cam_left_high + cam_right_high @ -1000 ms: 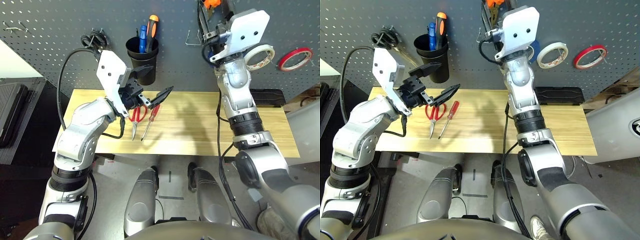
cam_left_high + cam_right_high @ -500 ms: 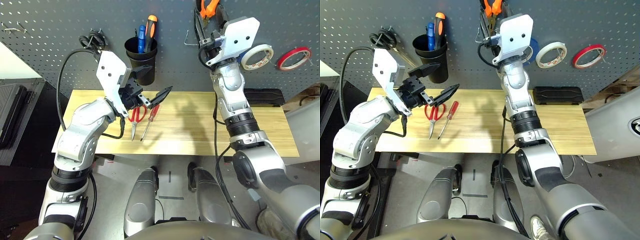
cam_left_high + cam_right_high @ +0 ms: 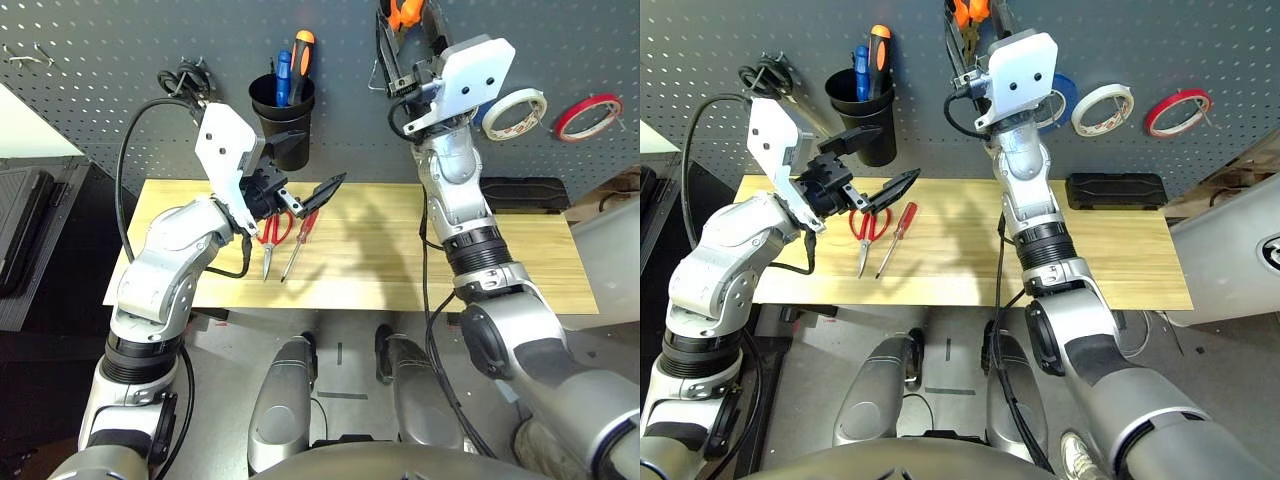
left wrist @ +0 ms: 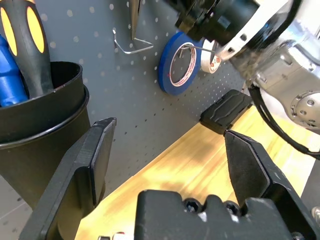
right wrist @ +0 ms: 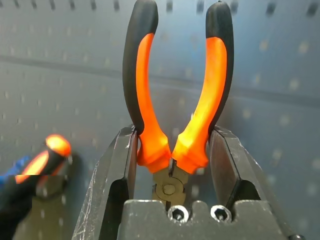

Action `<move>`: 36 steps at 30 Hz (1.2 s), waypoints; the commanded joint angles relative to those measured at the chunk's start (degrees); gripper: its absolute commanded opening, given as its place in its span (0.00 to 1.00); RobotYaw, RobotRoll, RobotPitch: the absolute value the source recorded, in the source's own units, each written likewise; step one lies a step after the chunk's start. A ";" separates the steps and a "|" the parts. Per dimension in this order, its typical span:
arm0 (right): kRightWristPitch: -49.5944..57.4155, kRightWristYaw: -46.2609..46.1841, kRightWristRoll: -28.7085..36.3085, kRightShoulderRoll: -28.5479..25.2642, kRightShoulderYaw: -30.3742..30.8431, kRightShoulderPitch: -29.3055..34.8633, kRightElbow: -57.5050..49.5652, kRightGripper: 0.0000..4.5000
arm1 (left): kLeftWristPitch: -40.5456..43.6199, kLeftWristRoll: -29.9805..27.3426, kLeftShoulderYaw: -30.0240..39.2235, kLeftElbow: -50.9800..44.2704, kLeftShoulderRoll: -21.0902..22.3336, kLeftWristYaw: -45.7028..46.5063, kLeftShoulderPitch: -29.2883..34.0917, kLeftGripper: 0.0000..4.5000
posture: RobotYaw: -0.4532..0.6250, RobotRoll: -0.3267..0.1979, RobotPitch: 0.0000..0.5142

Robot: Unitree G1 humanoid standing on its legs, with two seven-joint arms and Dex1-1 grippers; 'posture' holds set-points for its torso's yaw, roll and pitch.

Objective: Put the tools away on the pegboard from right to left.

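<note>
The right tool (image 5: 172,150) pinches the orange-and-black-handled pliers (image 5: 175,95) near the pivot, handles up against the pegboard (image 3: 120,90), likely seeking the bare metal hook (image 3: 375,78). Left tool (image 3: 305,165) waits spread above the worktop (image 3: 380,270), over the red-handled scissors (image 3: 272,240) and red-handled screwdriver (image 3: 300,245).

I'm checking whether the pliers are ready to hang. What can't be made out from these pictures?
- Pliers jaws: right wrist view, hidden between the right gripper fingers.
- Metal hook versus pliers: eye views, the right hand covers the gap.
- Pliers handle tops: eye views, cut off by the edge.
</note>
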 commanded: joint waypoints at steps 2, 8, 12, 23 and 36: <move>1.76 -0.44 1.14 0.26 -1.22 -1.26 3.40 0.50 | -0.46 0.62 -0.80 -0.72 0.13 -0.03 1.26 1.00 | 0.62 0.62 0.49; 1.81 0.19 1.39 -0.02 -1.55 -1.95 5.57 0.57 | -0.77 0.84 -0.81 -0.44 0.15 0.05 1.55 1.00 | 0.62 0.62 0.50; -5.99 3.40 -0.66 -2.68 0.03 0.45 3.23 0.86 | -1.27 1.15 -0.72 -0.14 0.22 0.18 2.03 1.00 | 0.62 0.62 0.50; -9.55 9.40 -0.09 -8.59 1.39 12.96 -7.06 1.00 | -2.12 1.00 0.08 -0.04 0.09 0.03 2.78 1.00 | 0.62 0.62 0.51; 18.19 29.21 -2.78 -21.72 12.28 31.88 -22.47 1.00 | -0.56 7.22 -5.60 11.42 -2.93 3.94 6.62 1.00 | 0.60 0.62 0.52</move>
